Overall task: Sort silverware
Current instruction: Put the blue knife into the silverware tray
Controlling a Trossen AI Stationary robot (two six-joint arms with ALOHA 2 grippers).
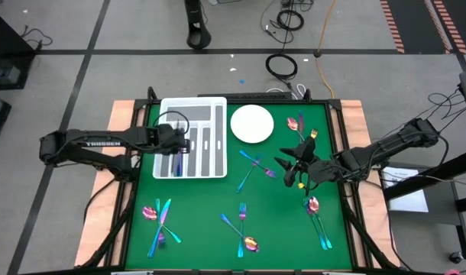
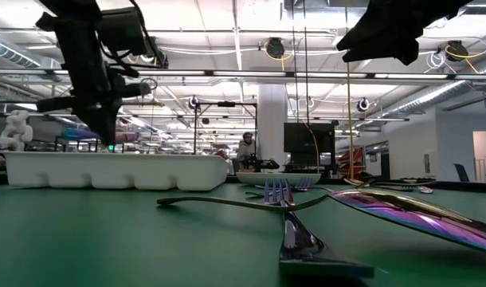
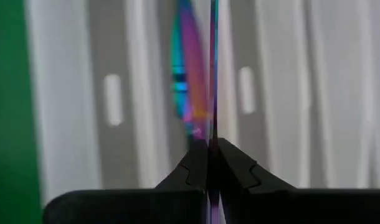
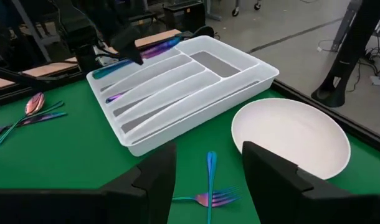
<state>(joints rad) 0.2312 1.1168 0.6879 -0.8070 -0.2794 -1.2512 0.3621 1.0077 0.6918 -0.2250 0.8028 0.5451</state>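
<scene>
My left gripper (image 1: 179, 143) hovers over the white divided tray (image 1: 211, 107), shut on one thin iridescent piece of silverware (image 4: 154, 48). Another iridescent piece (image 3: 187, 81) lies in a tray slot below it. My right gripper (image 1: 292, 169) is open, raised above the green mat right of centre. An iridescent fork (image 4: 210, 186) lies flat on the mat below its fingers, untouched. More silverware lies in small piles on the mat: one near left (image 1: 158, 218), one near centre (image 1: 243, 229), one near right (image 1: 317, 218), one far right (image 1: 302, 126). My left gripper pinches the iridescent piece between its two fingers (image 3: 230, 163), flat sides against the pads, so it shows edge-on (image 3: 212, 93). The hold is near its middle (image 4: 142, 52), the fingers coming from above. The piece is lifted clear, about level, lying along the tray's slots.
The round white plate (image 1: 252, 124) sits on the mat just right of the tray. Bare green mat (image 1: 195, 206) lies between the silverware piles. Wooden table edges (image 1: 126, 111) border the mat on both sides.
</scene>
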